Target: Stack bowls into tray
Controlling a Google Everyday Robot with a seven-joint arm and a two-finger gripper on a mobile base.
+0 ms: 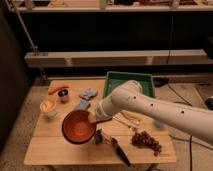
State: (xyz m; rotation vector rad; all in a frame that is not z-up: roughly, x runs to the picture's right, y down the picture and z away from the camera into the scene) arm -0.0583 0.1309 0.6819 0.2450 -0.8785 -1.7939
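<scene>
The orange-red bowl with a dark rim is tilted toward the camera over the table's front middle. My gripper is at the bowl's right rim, shut on it, with the white arm reaching in from the right. The green tray stands at the table's back right, behind the arm. Its inside looks bare where it shows, and the arm covers its front edge. The purple bowl is out of view.
A small white cup with orange inside stands at the left, with a carrot and a small dark cup behind it. Blue cloths lie mid-table. Grapes and a black-handled tool lie front right on the wooden table.
</scene>
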